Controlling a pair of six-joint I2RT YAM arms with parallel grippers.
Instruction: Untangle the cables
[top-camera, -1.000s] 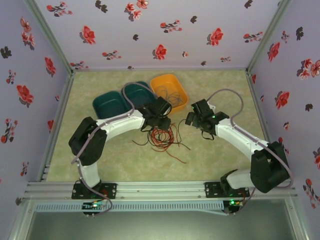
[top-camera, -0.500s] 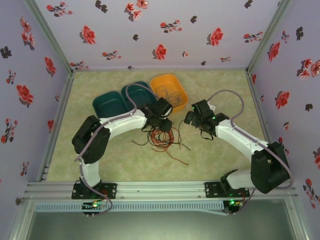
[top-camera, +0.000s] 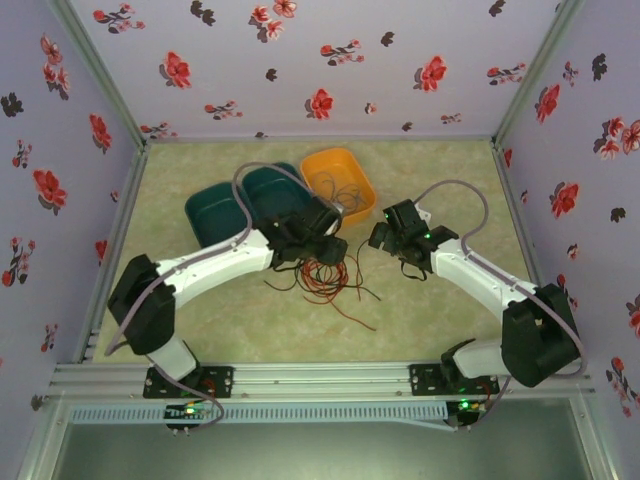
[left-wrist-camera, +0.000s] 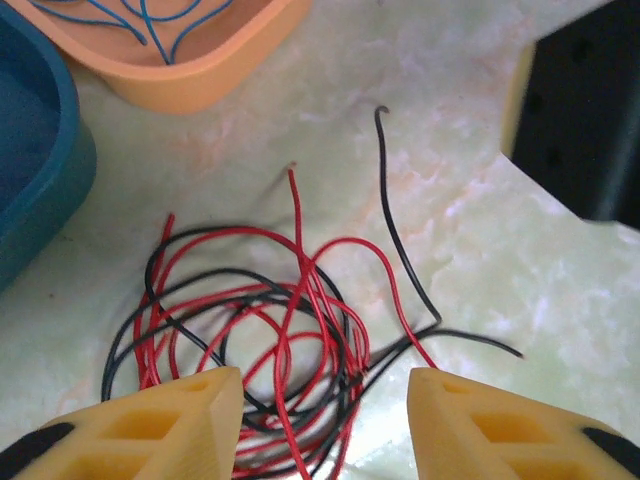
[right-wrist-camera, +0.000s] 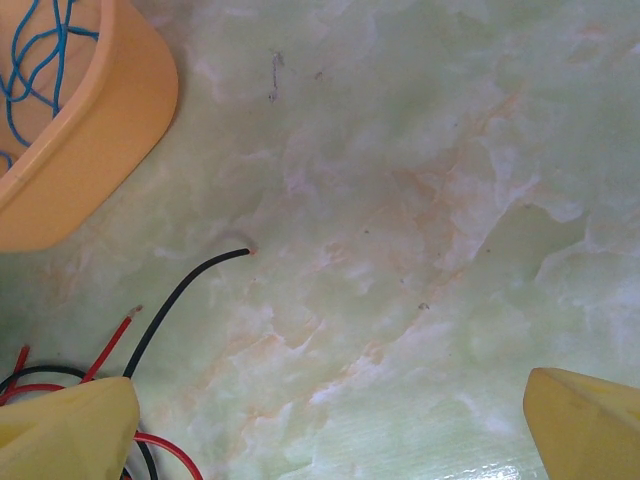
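Moved: left arm (top-camera: 200, 272) elbow swung out leftward.
Left hand (left-wrist-camera: 325, 400): yellow fingers apart, empty, above cables (left-wrist-camera: 260, 330).
Cables: thin red and black loops, tangled on marbled worktop (right-wrist-camera: 400, 200).
Right hand (right-wrist-camera: 330, 420): fingers apart, right of tangle.

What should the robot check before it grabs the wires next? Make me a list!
1. Left gripper open above the red and black cables: ok.
2. Right gripper open, holding nothing: ok.
3. Those cables pulled apart: not ok, they lie looped together on the table.
4. Loose black end free to grab: ok, it pokes out of the pile.
5. Blue cables out of the way: ok, inside the orange tray.
6. Tight knots inside the pile: cannot tell.
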